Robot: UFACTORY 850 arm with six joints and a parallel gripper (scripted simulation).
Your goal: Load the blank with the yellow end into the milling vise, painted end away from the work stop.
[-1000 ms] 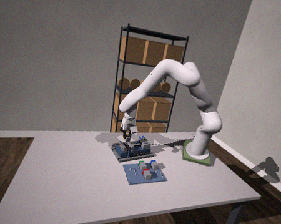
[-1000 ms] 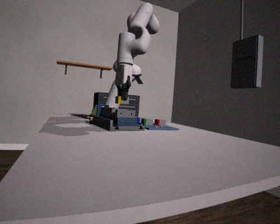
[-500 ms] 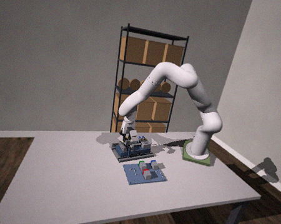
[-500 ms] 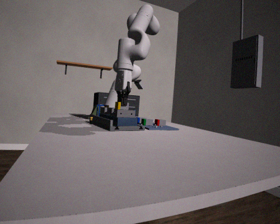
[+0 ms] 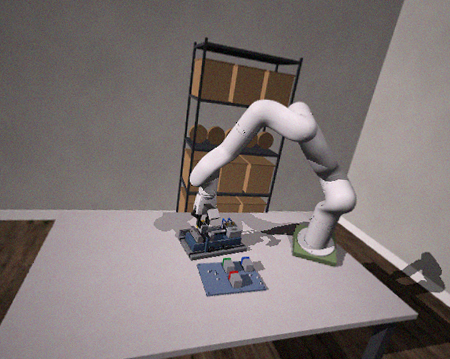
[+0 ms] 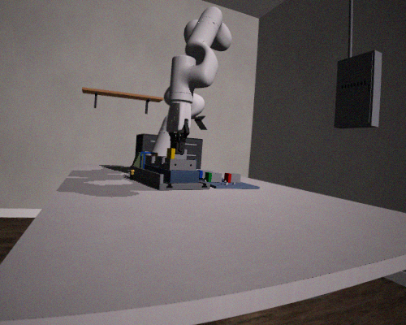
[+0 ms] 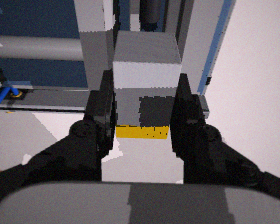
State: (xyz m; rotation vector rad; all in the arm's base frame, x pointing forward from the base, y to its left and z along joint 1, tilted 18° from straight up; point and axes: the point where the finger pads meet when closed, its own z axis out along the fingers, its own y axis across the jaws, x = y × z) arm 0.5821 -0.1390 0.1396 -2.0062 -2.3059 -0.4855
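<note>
My gripper (image 7: 143,90) is shut on the grey blank with the yellow end (image 7: 145,82). The yellow end (image 7: 142,132) faces away from my wrist camera. I hold the blank low over the milling vise (image 5: 211,240), between its two jaws, near the vise's far end from the infeed plate. In the exterior view the yellow end (image 6: 170,153) shows just under my fingers (image 6: 179,142), level with the jaw tops (image 6: 183,163). Whether the blank touches the low bars is hidden. The blue infeed plate (image 5: 227,280) holds the green-ended (image 5: 228,264), blue-ended (image 5: 247,264) and red-ended (image 5: 235,279) blanks.
Blue hoses (image 7: 10,92) run at one side of the vise. The vise stands on a raised dark plate (image 6: 170,184). The arm's base (image 5: 315,250) stands at the table's back right. A shelf with boxes (image 5: 236,130) stands behind the table.
</note>
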